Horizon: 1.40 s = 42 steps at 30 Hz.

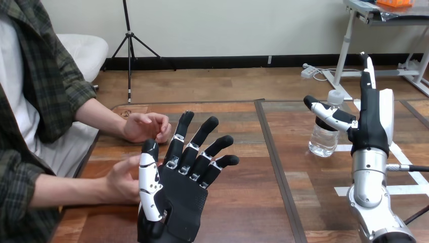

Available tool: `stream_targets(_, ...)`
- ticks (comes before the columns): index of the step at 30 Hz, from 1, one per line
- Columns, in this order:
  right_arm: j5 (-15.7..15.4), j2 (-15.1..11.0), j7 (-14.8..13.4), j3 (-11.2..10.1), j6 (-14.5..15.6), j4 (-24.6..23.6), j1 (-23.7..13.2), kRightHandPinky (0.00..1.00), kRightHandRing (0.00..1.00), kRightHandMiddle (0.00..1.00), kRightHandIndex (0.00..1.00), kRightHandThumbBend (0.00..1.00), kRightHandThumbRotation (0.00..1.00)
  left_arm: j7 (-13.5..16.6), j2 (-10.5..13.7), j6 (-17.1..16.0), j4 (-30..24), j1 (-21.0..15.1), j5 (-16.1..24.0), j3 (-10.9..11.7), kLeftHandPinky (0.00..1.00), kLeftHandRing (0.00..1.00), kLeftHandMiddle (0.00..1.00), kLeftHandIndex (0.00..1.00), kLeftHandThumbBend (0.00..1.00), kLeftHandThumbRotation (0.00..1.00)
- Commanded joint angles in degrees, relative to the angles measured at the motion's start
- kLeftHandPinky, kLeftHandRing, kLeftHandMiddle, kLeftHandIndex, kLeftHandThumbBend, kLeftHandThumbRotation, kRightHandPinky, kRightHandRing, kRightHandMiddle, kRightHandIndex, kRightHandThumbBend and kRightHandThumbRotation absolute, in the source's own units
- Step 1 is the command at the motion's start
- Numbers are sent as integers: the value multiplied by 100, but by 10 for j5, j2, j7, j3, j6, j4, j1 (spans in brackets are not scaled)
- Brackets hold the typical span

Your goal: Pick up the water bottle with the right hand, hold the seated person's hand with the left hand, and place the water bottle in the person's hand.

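Left hand (177, 195), palm toward the camera, spreads straight fingers toward one o'clock, holding nothing; the person's hand (121, 182) lies at its nine o'clock. Right hand (374, 119) points straight, unclenched fingers to twelve, its thumb crossing the upright water bottle (322, 142) at its nine o'clock.

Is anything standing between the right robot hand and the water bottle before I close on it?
Nothing visible does. The right robot hand is open just right of the upright water bottle, with its thumb reaching across the bottle's front just below the cap, so no object separates them.
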Motion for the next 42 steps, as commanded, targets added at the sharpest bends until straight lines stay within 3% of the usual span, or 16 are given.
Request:
stream_targets(1, 2, -2, -1, -2, 0, 13, -63, 100, 100, 100, 98, 66, 1, -2, -61, -6, -33, 28, 5, -1, 61, 72, 84, 99, 50, 100)
stream_targets(23, -11, -7, -8, 7, 17, 63, -89, 98, 99, 99, 95, 67, 1, -7, -61, -5, -34, 29, 1, -2, 61, 72, 84, 99, 50, 100)
stream_targets(42, -10, -9, 7, 12, 66, 91, -113, 89, 95, 96, 94, 68, 1, -3, -61, -8, -38, 31, 4, -2, 61, 72, 84, 99, 50, 100)
